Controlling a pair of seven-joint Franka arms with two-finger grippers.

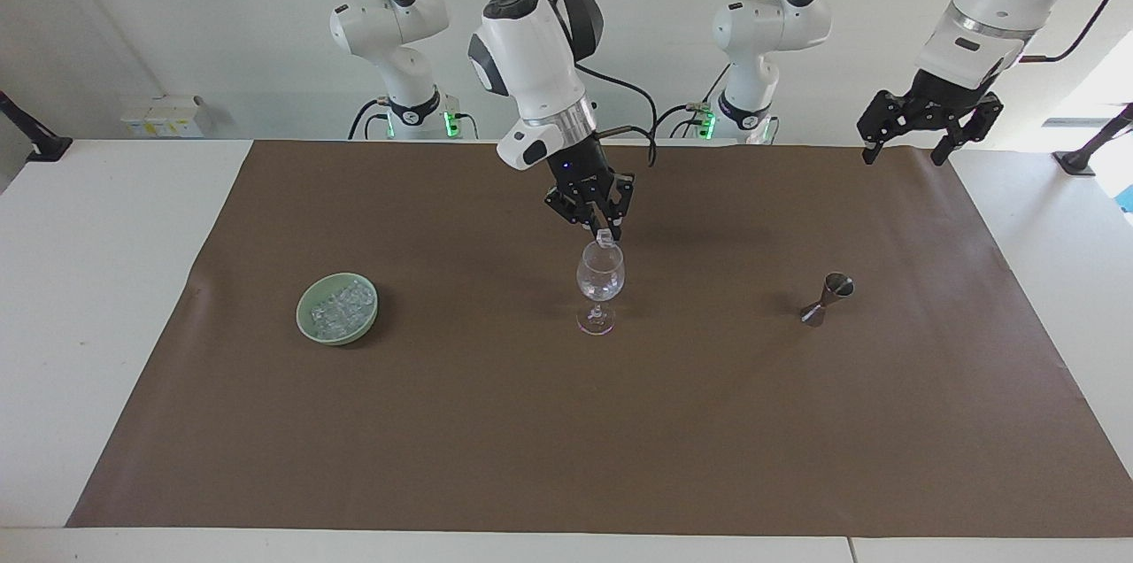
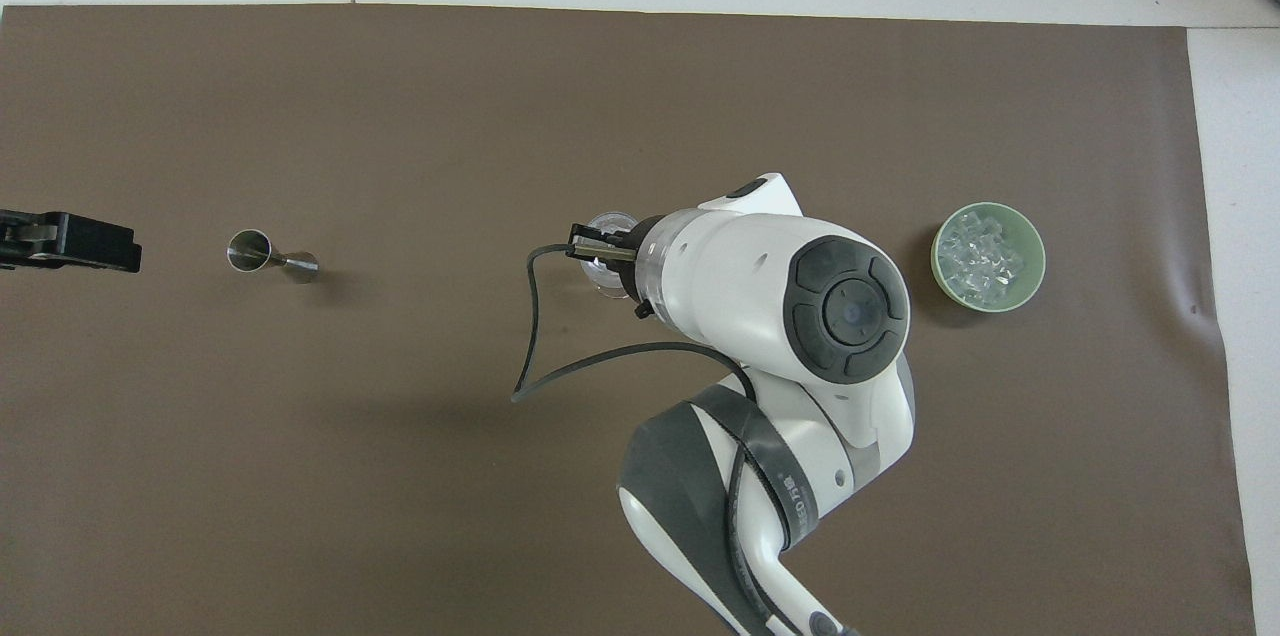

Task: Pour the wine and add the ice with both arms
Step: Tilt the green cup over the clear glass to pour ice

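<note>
The right gripper [image 1: 605, 235] is pinched on a single clear ice cube [image 1: 605, 237] and hangs directly over the mouth of the wine glass [image 1: 600, 275], with the cube at rim level; whether the cube touches the rim cannot be told. In the overhead view the right arm [image 2: 790, 291] covers most of the glass, and only part of the rim [image 2: 606, 221] shows past the wrist. The wine glass stands upright near the middle of the brown mat [image 1: 566, 421]. The remaining ice [image 1: 341, 304] lies heaped in a pale green bowl [image 1: 312, 327], which sits on the mat toward the right arm's end of the table, well apart from the glass. A metal jigger [image 1: 828, 297] stands upright on the mat toward the left arm's end, also well apart from the glass. The left gripper [image 1: 929, 131] waits raised over the mat's edge at its own end, fingers spread and carrying nothing.
</note>
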